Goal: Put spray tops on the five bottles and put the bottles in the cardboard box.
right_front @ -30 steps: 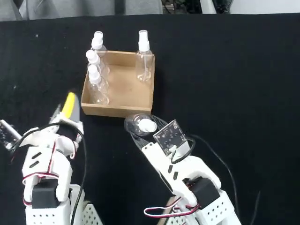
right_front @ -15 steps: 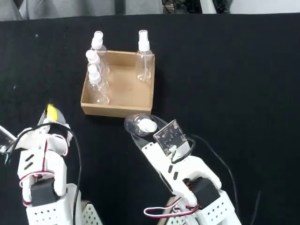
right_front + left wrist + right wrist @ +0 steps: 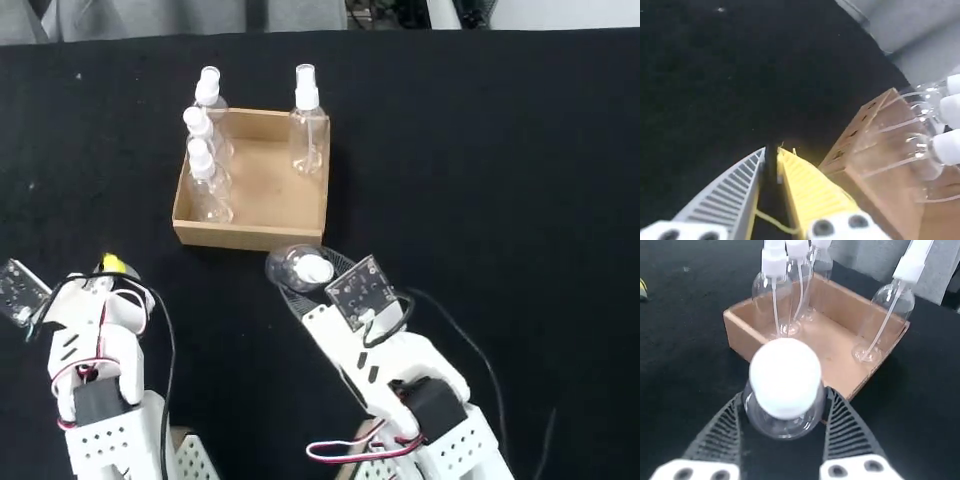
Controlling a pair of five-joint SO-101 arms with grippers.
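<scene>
The cardboard box [image 3: 250, 236] stands at mid table. Three clear bottles with white spray tops [image 3: 209, 188] line its left wall, and a fourth [image 3: 308, 130] stands in its far right corner. Just in front of the box's near wall, my right gripper [image 3: 300, 275] is shut on a fifth bottle [image 3: 785, 410], tilted and capped with a white spray top [image 3: 785, 376]. My left gripper [image 3: 112, 265] is at the near left, well away from the box. Its grey and yellow fingers [image 3: 795, 175] are shut with nothing between them.
Black cloth covers the table, with free room to the right of the box and behind it. The middle of the box floor [image 3: 830, 340] is bare. The box corner [image 3: 860, 130] lies ahead of the left gripper.
The left arm has drawn back from the box's near left corner toward the near left. The right arm and its bottle have not moved.
</scene>
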